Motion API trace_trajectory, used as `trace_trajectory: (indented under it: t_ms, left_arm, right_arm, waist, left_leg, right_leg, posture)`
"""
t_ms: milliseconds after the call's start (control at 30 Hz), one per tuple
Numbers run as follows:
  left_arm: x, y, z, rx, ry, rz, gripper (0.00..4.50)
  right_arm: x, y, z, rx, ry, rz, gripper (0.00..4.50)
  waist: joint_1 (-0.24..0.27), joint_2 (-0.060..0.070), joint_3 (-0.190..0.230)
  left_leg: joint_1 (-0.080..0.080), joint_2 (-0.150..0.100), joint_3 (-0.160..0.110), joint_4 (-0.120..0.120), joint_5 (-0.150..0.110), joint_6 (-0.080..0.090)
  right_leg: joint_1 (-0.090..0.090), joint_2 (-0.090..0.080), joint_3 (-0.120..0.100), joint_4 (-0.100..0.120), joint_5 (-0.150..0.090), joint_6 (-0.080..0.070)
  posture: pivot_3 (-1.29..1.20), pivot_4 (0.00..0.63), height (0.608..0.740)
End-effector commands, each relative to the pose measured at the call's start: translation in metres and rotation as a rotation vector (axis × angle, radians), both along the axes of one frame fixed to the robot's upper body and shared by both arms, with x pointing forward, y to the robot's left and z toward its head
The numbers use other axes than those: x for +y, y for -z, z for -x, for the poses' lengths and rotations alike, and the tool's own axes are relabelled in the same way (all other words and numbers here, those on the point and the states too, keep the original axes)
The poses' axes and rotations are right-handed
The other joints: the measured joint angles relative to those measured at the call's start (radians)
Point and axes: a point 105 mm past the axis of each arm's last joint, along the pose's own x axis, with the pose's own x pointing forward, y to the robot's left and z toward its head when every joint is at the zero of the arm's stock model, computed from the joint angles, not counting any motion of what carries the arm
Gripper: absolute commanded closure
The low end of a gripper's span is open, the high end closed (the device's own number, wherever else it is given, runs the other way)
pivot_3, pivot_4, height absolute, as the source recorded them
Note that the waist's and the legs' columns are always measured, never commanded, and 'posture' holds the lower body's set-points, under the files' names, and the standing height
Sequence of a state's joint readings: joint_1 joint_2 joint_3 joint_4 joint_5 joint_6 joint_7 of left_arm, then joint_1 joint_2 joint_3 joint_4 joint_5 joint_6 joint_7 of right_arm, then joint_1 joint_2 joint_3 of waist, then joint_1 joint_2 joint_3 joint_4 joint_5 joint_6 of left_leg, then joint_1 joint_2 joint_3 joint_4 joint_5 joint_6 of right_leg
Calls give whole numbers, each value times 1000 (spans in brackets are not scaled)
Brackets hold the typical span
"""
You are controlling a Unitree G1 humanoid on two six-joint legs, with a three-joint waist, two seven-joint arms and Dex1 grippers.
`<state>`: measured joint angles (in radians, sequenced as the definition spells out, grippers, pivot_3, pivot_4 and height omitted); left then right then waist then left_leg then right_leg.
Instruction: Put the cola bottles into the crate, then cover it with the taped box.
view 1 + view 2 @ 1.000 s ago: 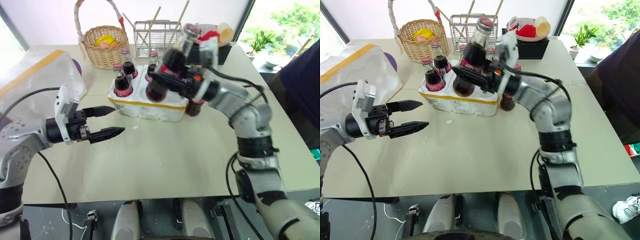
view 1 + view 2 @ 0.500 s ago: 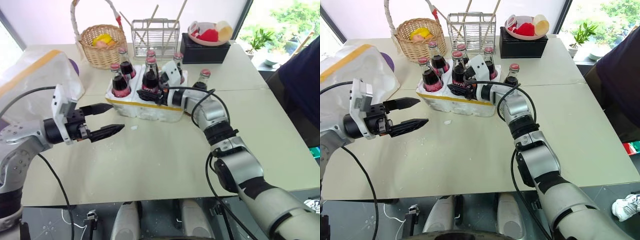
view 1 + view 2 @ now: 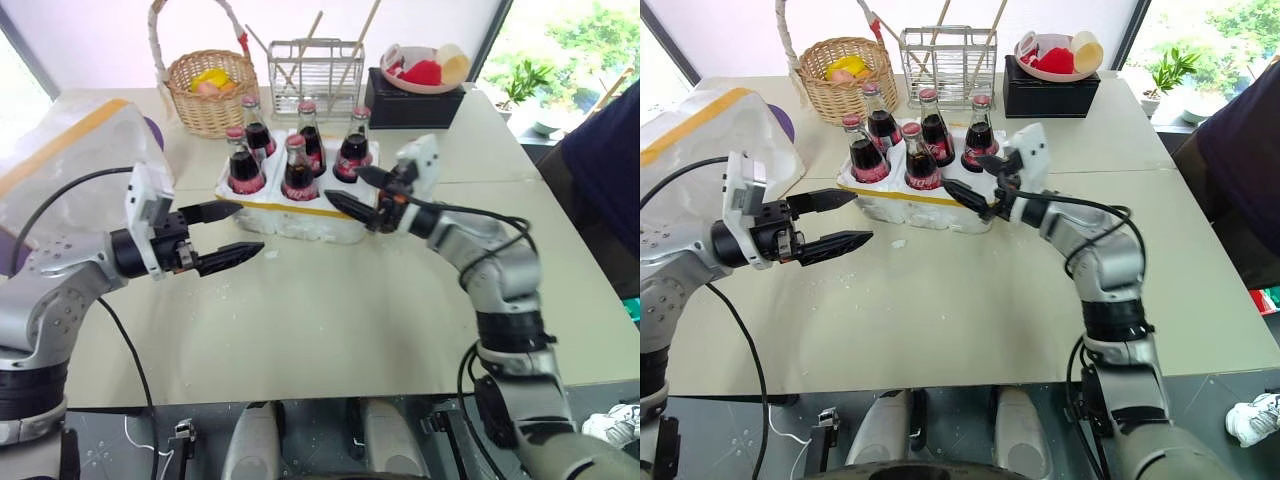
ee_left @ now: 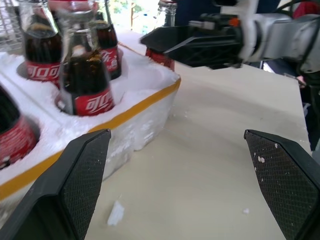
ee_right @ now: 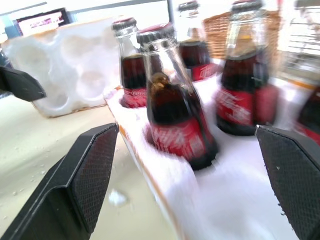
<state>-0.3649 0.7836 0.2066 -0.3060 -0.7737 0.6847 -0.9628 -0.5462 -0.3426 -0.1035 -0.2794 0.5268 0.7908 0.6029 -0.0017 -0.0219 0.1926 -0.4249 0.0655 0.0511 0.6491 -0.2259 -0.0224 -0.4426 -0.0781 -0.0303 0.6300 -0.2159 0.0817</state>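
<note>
Five glass cola bottles (image 3: 300,172) with red caps and red labels are standing upright in round wells of the crate (image 3: 300,214), a low crumbly white styrofoam tray banded with yellow tape. The right gripper (image 3: 352,190) is hovering just beside the crate's near right corner, its black textured fingers spread wide and empty. The left gripper (image 3: 232,232) is pointing toward the crate's near left side, jaws likewise parted around nothing. The taped box (image 3: 70,160), bulky foam under glossy clear plastic with a yellow stripe, is sitting at the table's left. A woven wicker basket (image 3: 208,92) and a wire rack (image 3: 315,65) are standing behind the crate.
</note>
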Motion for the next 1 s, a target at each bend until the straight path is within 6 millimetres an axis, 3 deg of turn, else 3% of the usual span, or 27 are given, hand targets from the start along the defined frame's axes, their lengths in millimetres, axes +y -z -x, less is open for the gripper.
trace_trajectory:
  t_ms: [33, 200, 333, 500, 1000]
  left_arm:
    - [-4, -9, -3, -47, 29, -2, 0]
    - [-11, -12, -10, -56, 71, -2, 0]
    - [-15, -15, -13, -65, 96, -3, 0]
    - [-18, -18, -15, -73, 111, -6, 0]
    - [-9, -20, -11, -97, 58, -9, 0]
  right_arm:
    - [-19, -2, 22, 10, 76, -5, 42]
    - [-74, 24, 15, 62, 373, 45, 42]
    - [-89, 28, 7, 65, 453, 19, 42]
    - [-91, 27, -10, 47, 469, -4, 42]
    - [-63, 33, -59, 37, 369, 19, 42]
  waist:
    - [-1, 0, 0]
    - [-2, 0, 0]
    - [-10, 0, 0]
    - [-13, 0, 0]
    - [-15, 0, 0]
  left_leg:
    - [0, 0, 0, 0, 0, 0]
    - [0, 0, 0, 1, 0, 0]
    - [0, 0, 0, 2, 0, 0]
    - [0, 0, 0, 1, 0, 0]
    - [0, 0, 0, 1, 0, 0]
  right_leg:
    - [0, 0, 0, 0, -1, -1]
    - [1, 0, 1, -1, -2, -3]
    - [1, 0, 1, -1, -2, -3]
    - [0, 0, 1, -1, -1, 0]
    - [0, 1, 1, -1, 0, 1]
  posture:
    - [0, 150, 740]
    - [0, 150, 740]
    - [0, 150, 740]
    - [0, 150, 740]
    - [0, 150, 740]
